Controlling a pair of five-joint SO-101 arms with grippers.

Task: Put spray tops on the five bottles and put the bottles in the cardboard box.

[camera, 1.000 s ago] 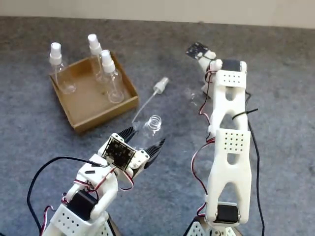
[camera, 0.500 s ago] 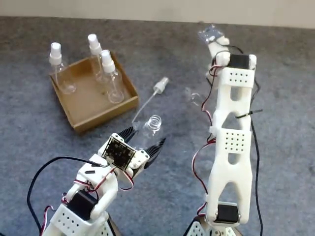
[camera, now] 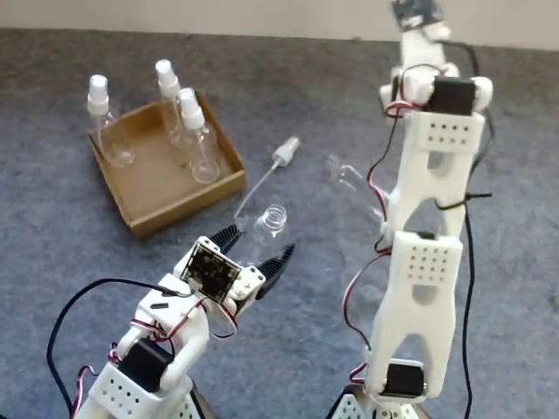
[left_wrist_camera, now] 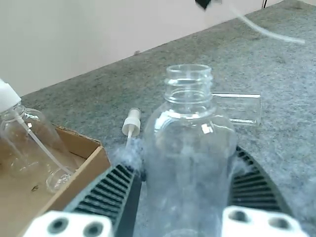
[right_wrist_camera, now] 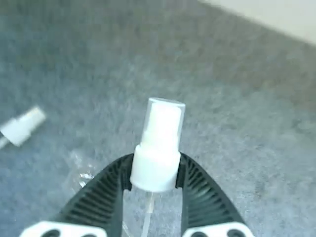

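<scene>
the left gripper [camera: 256, 251] clamped the open bottle [left_wrist_camera: 190, 143] upright by its body, neck free for a top. the right gripper [right_wrist_camera: 154, 173] pinched a spray top [right_wrist_camera: 159, 143] by its collar, tube hanging down (ready to insert, i'd judge). three capped bottles [camera: 194, 131] stood in the cardboard box [camera: 140, 214].

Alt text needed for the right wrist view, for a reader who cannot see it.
The right tool grips a white spray top by its collar, with the thin dip tube running back between the jaws. A second spray top lies loose farther off on the grey carpeted table.
</scene>
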